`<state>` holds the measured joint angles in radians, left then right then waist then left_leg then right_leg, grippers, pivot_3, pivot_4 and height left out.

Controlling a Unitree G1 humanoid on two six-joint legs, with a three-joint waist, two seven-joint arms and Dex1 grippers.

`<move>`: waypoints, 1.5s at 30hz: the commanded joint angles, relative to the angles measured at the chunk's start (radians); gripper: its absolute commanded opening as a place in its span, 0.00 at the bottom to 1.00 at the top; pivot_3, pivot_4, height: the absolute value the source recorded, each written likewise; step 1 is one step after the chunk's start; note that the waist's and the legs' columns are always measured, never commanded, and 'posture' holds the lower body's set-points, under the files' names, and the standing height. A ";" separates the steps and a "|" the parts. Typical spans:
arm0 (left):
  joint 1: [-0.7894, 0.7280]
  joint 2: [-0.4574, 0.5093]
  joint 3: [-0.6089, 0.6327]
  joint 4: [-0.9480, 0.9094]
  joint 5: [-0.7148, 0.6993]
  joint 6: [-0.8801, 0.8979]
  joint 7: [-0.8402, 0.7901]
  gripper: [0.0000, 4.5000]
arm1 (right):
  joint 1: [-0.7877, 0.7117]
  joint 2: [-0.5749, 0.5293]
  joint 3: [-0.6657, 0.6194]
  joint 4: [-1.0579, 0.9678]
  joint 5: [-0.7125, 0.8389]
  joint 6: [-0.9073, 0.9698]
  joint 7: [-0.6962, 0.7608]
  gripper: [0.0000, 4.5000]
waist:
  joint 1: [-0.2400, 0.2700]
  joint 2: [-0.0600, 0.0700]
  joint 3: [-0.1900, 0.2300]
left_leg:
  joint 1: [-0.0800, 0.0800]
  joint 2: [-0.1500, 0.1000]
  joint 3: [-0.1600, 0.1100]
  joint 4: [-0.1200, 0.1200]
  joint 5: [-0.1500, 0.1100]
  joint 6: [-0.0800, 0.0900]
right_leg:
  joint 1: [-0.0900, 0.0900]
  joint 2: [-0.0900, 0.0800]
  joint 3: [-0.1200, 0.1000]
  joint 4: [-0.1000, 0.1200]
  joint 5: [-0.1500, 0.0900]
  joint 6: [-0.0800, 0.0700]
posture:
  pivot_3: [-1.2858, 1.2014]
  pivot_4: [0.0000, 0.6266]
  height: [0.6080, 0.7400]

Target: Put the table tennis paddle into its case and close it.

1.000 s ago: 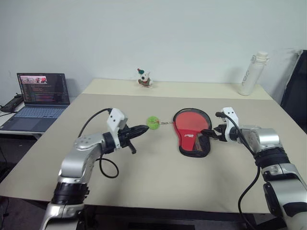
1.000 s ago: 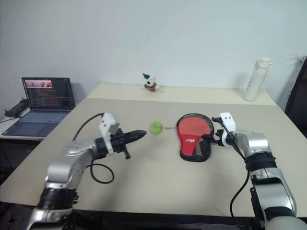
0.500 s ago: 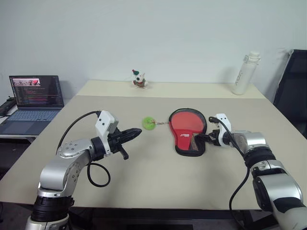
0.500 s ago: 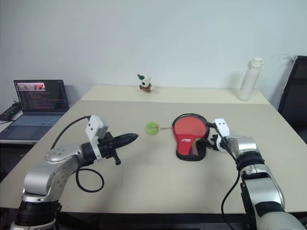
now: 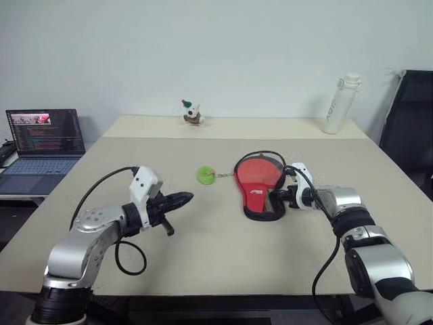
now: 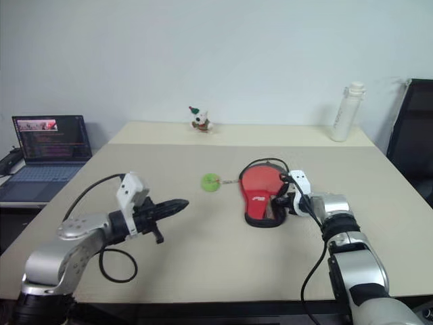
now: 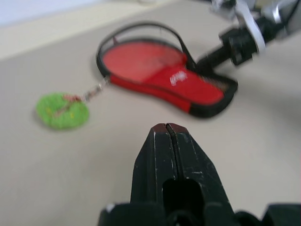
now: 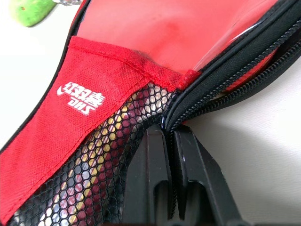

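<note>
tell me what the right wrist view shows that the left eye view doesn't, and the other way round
Right wrist view alone: the right gripper pinched shut on the zip edge of the red and black soft paddle-shaped case, with zip teeth and black mesh close up. Left eye view alone: the shut left gripper apart from the case, an open laptop, a white bottle, a small figurine and the beige table. Both: the case and the round green tag.

case (image 5: 260, 189) — mid-table (image 5: 203, 257) | right gripper (image 5: 276, 198) — at its edge
</note>
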<state>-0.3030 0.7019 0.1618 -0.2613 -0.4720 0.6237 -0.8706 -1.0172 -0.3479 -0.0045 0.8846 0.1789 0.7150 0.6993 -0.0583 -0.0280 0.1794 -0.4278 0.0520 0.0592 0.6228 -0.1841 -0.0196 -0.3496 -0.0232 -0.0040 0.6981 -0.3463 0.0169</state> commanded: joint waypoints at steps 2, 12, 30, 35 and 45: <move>0.057 0.061 0.049 -0.063 -0.057 -0.031 -0.092 0.00 | 0.017 0.054 0.031 -0.069 0.042 0.128 0.098 0.00 | -0.003 0.000 0.000 | 0.000 0.001 0.002 -0.001 0.000 -0.001 | -0.001 0.000 0.001 0.000 0.000 -0.001 | 0.52 0.24 1.00; 0.185 0.146 0.086 -0.137 -0.145 -0.040 -0.213 0.00 | 0.134 0.105 0.063 -0.483 0.133 0.416 0.098 0.00 | -0.006 0.000 0.000 | -0.001 0.010 0.011 -0.011 -0.001 -0.005 | -0.011 0.007 0.009 -0.001 -0.001 -0.002 | 0.52 0.24 1.00; 0.284 0.160 0.044 -0.238 -0.197 -0.021 -0.230 0.00 | 0.578 0.142 -0.137 -1.268 0.395 0.899 -0.229 0.00 | 0.017 -0.002 -0.001 | -0.006 0.009 0.020 -0.012 -0.002 -0.005 | -0.022 0.008 0.019 -0.001 -0.001 -0.002 | 0.52 0.24 1.00; 0.267 0.164 0.033 -0.229 -0.196 -0.022 -0.232 0.00 | 0.630 0.136 -0.162 -1.306 0.506 0.899 -0.321 0.00 | 0.017 -0.002 -0.001 | -0.006 0.009 0.021 -0.012 -0.002 -0.005 | -0.022 0.008 0.020 -0.001 -0.001 -0.002 | 0.52 0.24 1.00; 0.265 0.166 0.026 -0.231 -0.193 -0.023 -0.229 0.00 | 0.651 0.125 -0.175 -1.291 0.685 0.899 -0.477 0.00 | 0.017 -0.003 -0.002 | -0.006 0.009 0.021 -0.012 -0.002 -0.005 | -0.022 0.008 0.021 -0.001 -0.001 -0.002 | 0.52 0.24 1.00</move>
<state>-0.0322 0.8550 0.1830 -0.4721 -0.6552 0.6069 -1.1006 -0.3711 -0.2210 -0.1773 -0.3882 0.8081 1.6012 0.2341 -0.0416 -0.0308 0.1777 -0.4338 0.0614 0.0804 0.6112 -0.1859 -0.0246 -0.3718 -0.0149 0.0168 0.6974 -0.3477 0.0151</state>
